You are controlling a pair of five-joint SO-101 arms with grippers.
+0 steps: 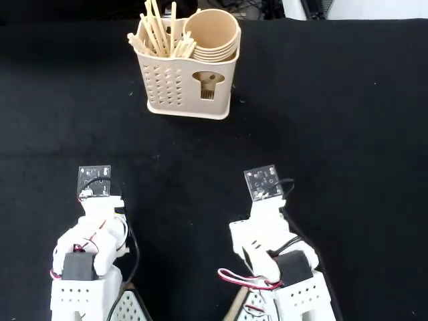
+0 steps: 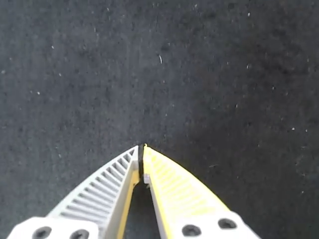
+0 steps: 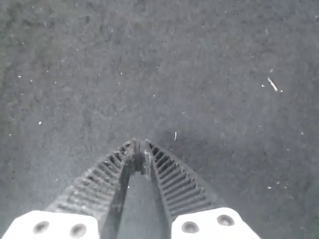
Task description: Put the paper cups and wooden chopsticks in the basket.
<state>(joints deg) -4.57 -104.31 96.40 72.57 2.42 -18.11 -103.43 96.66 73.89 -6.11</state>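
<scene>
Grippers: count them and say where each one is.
2. The left gripper is shut over the black table. The right gripper is shut over it too. Neither holds anything.

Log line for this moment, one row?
paper cups: in basket | chopsticks: in basket | left end effector: shut, empty | right end effector: shut, empty

Lower ends of wooden chopsticks (image 1: 155,37) and paper cups (image 1: 212,35) hidden inside basket (image 1: 170,83), arm bases (image 1: 79,297) cut by lower edge
</scene>
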